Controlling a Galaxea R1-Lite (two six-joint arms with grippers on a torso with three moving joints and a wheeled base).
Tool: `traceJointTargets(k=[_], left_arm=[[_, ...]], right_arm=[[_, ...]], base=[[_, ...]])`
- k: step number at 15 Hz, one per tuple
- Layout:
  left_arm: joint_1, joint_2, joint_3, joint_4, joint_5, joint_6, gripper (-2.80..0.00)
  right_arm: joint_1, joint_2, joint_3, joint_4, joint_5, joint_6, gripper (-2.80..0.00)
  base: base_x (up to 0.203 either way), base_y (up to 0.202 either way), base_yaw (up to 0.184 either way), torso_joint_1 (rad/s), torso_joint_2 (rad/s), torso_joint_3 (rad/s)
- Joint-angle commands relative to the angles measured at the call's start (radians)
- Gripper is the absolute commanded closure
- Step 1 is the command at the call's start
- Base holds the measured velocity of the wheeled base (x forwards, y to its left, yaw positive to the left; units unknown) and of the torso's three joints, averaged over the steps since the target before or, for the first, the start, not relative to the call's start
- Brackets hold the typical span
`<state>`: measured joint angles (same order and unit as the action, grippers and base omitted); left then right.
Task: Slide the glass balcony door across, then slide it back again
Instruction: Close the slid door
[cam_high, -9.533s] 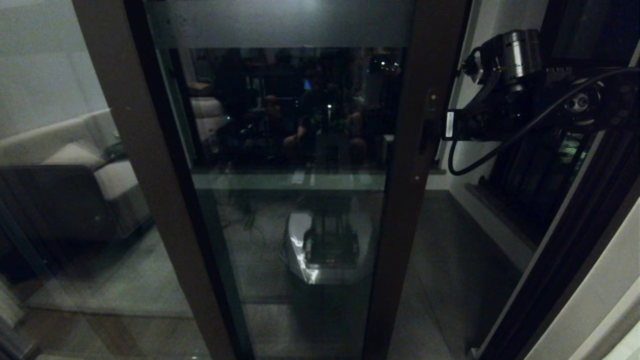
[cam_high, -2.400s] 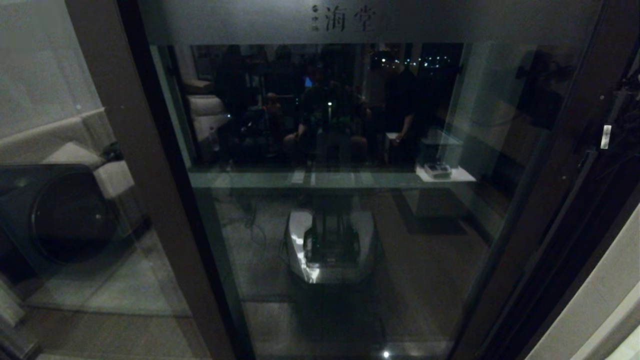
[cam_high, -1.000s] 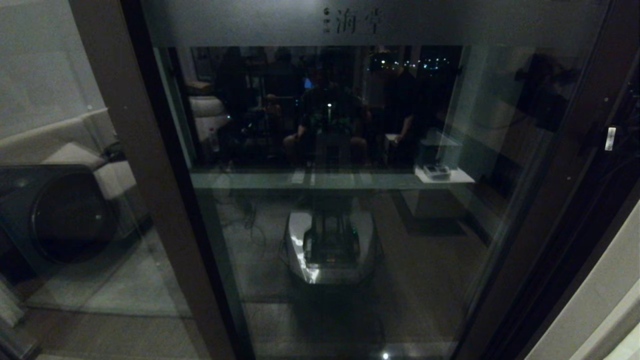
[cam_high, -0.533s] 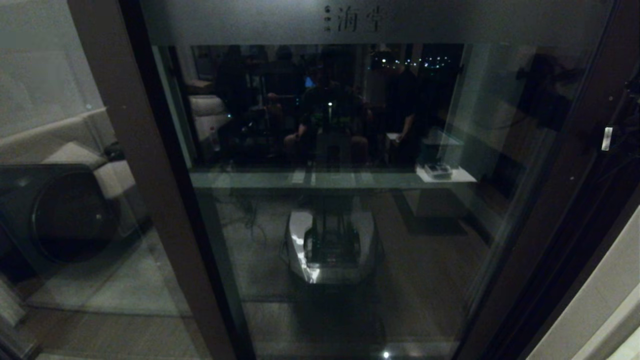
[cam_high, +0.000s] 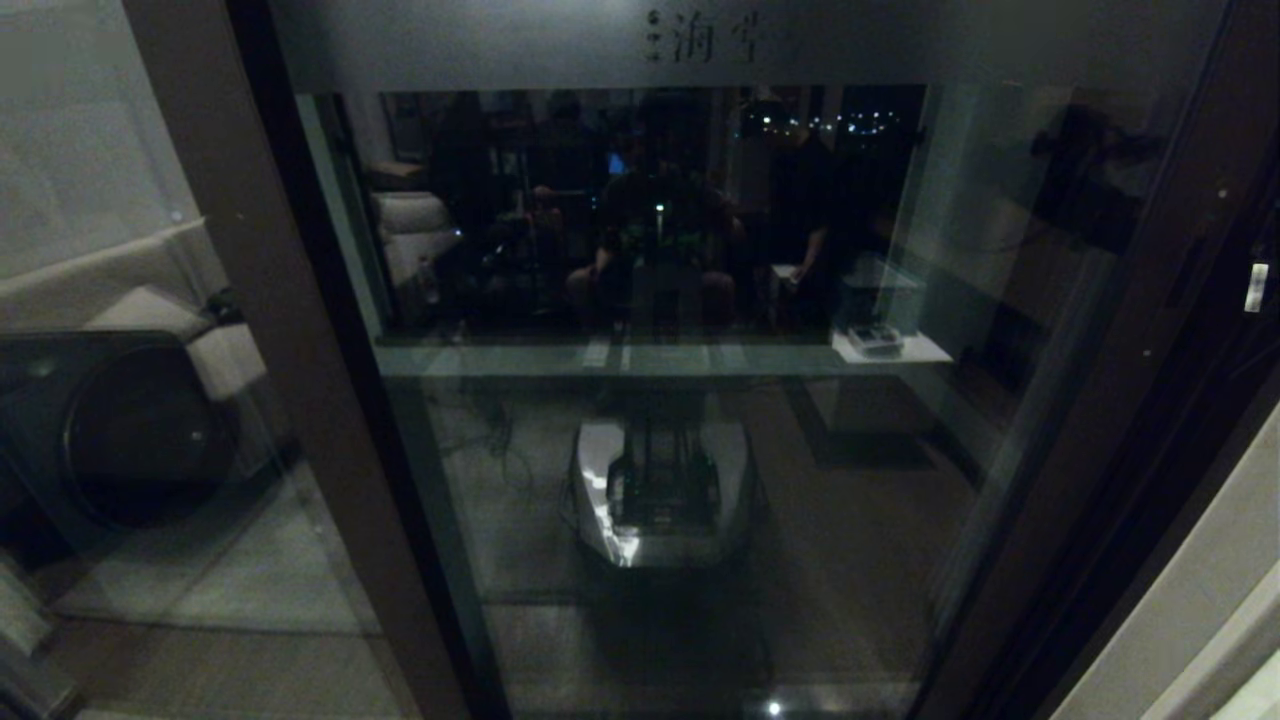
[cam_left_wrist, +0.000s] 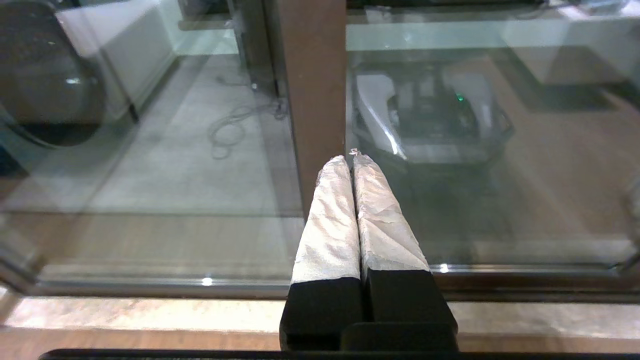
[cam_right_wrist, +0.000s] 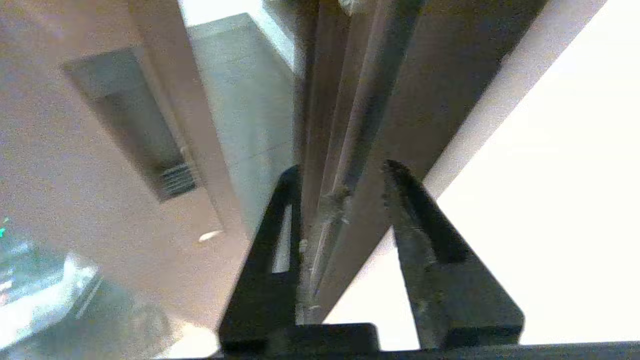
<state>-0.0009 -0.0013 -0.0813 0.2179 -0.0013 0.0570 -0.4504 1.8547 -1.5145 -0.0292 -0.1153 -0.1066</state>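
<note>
Right gripper (cam_right_wrist: 342, 172), jaws apart, straddles the fixed side frame at centre of its wrist view; keep pushing squarely. In the head view the glass balcony door (cam_high: 650, 400) fills the middle, seemingly nearly shut. Left gripper (cam_left_wrist: 349, 160) is clenched, idle.

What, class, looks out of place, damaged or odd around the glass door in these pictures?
Nothing stands out. The glass balcony door looks unbroken and square in its frame. The right gripper is open beside the door's edge, and the left gripper is shut, pointing at the other frame post.
</note>
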Motion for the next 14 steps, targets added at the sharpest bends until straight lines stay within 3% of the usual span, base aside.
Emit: traceJointTargets(k=[1,8,14], left_arm=[[-0.001,0.001,0.0,0.001,0.0,0.0,0.0],[-0.001,0.001,0.0,0.001,0.0,0.0,0.0],[-0.001,0.001,0.0,0.001,0.0,0.0,0.0]], right_arm=[[0.001,-0.032,0.012,-0.001,0.006,-0.001,0.0],[0.009,-0.088,0.034,0.002,0.013,0.004,0.0],[0.139,-0.272,0.141,0.032,-0.009,0.016,0.0]], base=[[0.0,0.0,0.0,0.0,0.0,0.0],[0.0,0.0,0.0,0.0,0.0,0.0],[0.0,0.0,0.0,0.0,0.0,0.0]])
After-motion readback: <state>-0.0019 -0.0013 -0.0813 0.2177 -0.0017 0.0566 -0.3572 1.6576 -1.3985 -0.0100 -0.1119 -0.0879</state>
